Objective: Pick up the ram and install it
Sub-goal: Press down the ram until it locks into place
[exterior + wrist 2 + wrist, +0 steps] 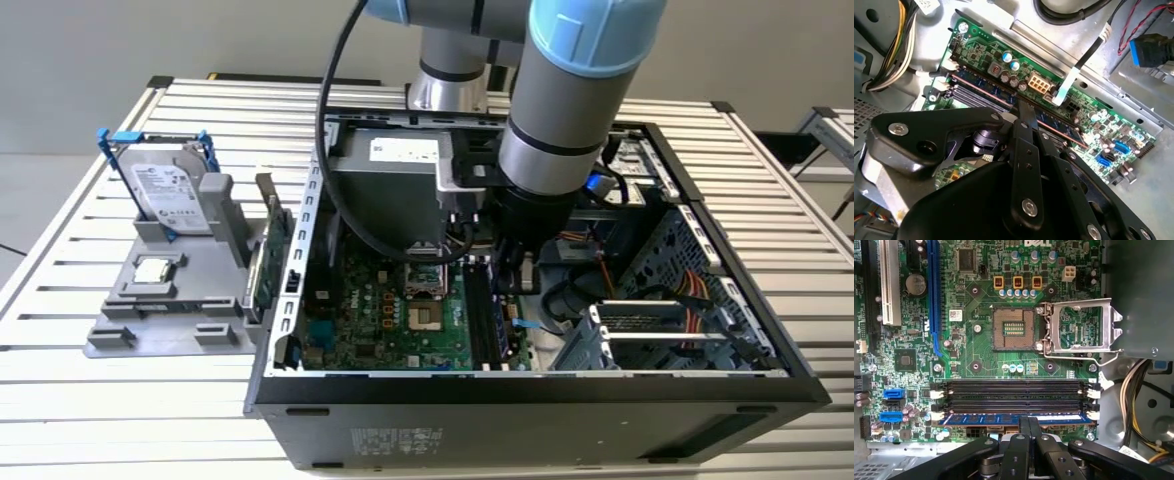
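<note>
Ram (1014, 418) seated in outermost slot of motherboard (979, 305); jaws directly over its middle, touching; grip state impossible to tell.

White stickers with tiny, unreadable print on the hard drive (171, 195), the grey metal housing (400, 152) and the motherboard (984, 365)

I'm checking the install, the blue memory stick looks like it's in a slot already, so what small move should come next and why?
Probably a short straight press down. In the first wrist view the slim blue-green ram stick lies along the slot nearest the end effector, beside three empty black slots, with a white latch at its end. Whether it is fully seated I cannot tell.
</note>
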Tool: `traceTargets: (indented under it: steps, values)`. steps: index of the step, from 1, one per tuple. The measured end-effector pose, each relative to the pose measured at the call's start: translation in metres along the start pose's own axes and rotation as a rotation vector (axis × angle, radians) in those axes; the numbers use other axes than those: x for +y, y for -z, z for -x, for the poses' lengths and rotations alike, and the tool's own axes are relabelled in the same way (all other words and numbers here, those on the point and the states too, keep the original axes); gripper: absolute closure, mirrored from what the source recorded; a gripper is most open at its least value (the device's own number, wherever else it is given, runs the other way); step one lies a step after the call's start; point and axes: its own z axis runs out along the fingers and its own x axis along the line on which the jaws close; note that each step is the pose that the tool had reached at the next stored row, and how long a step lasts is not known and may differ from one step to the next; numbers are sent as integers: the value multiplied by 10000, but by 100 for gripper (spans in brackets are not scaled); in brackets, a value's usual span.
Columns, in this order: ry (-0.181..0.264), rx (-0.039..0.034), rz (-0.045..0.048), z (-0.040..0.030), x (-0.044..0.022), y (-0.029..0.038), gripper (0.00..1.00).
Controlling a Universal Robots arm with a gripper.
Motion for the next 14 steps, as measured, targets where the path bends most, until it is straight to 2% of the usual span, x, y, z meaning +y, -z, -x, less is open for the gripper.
traceTargets:
  steps: [8, 14]
  values:
    - [0, 7, 21, 1, 0, -7, 100]
    - [0, 39, 50, 0, 0, -26, 100]
